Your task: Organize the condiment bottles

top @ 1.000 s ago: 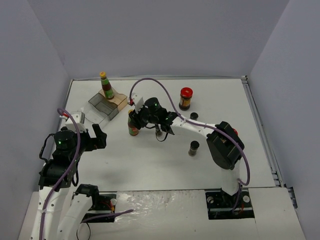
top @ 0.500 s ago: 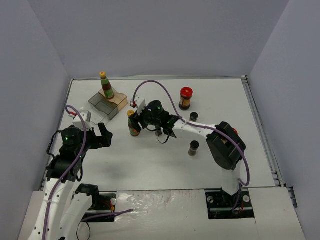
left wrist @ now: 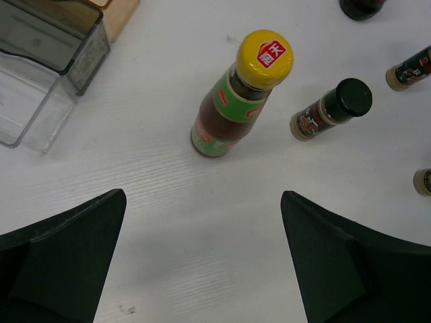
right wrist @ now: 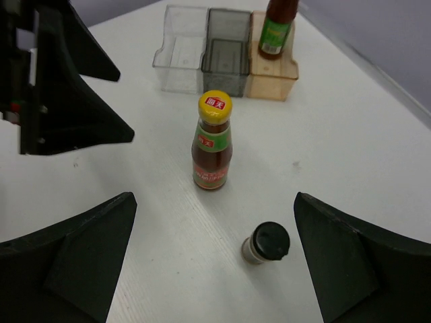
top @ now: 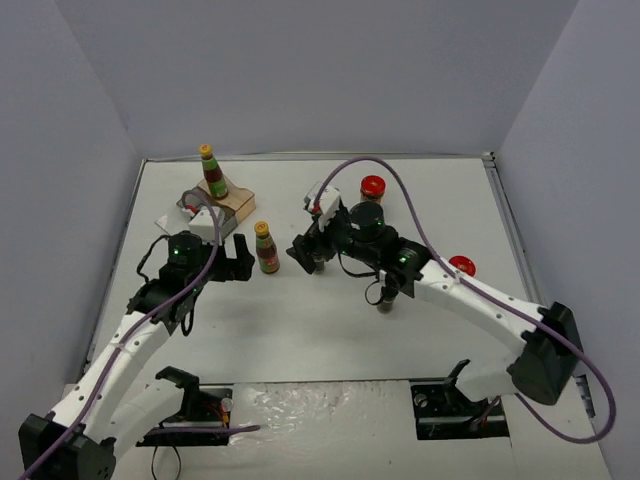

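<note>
One yellow-capped sauce bottle (top: 266,248) stands on the table between my two grippers; it also shows in the left wrist view (left wrist: 239,94) and the right wrist view (right wrist: 213,145). The other yellow-capped bottle (top: 212,172) stands on the tan end of the rack (right wrist: 222,60). A black-capped spice jar (right wrist: 266,243) stands just ahead of my open right gripper (right wrist: 215,262). Two more spice jars (left wrist: 411,67) (left wrist: 423,182) show at the right edge of the left wrist view. My left gripper (left wrist: 202,256) is open and empty, short of the bottle. A red-lidded jar (top: 373,187) stands far back.
A second red lid (top: 462,265) shows beside the right arm. The stepped rack (top: 215,200) sits at the back left, its clear and grey compartments (left wrist: 47,67) holding nothing. My left gripper's fingers (right wrist: 60,101) show in the right wrist view, left of the bottle.
</note>
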